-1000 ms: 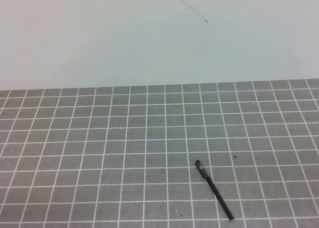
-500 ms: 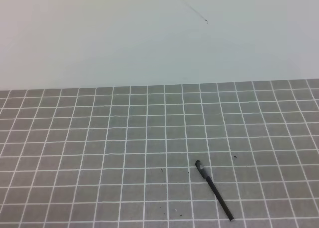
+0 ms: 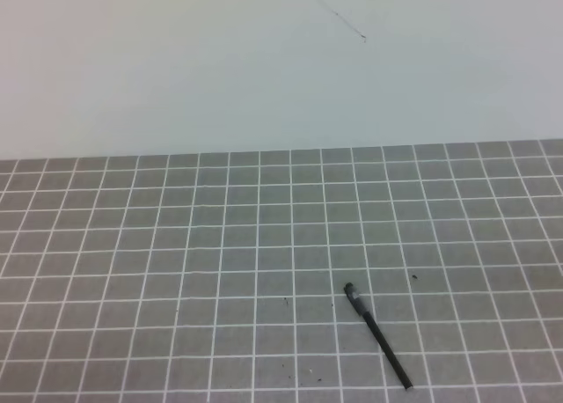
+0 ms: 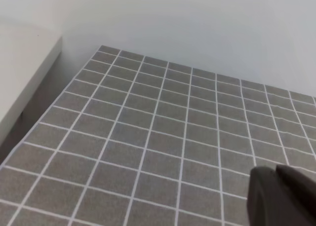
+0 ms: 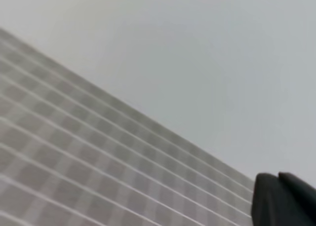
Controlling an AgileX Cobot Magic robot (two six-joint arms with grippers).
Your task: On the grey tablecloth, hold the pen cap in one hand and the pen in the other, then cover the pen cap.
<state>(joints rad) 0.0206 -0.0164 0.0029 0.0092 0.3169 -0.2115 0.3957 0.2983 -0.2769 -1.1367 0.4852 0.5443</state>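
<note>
The pen [image 3: 380,339], slim and black, lies slanted on the grey tablecloth [image 3: 176,245] near the front edge of the exterior high view, right of the middle. Its upper-left end looks slightly thicker; I cannot tell whether that is the pen cap, and no separate cap shows. Neither arm appears in that view. In the left wrist view my left gripper [image 4: 275,172] hovers over bare cloth [image 4: 148,137], its dark fingers pressed together with nothing between them. My right gripper [image 5: 278,176] is likewise shut and empty, tilted towards the wall and the cloth [image 5: 59,152].
A plain white wall [image 3: 264,69] rises behind the cloth's far edge. In the left wrist view a white ledge [image 4: 19,73] runs along the cloth's left side. A few small dark specks [image 3: 414,276] dot the cloth near the pen.
</note>
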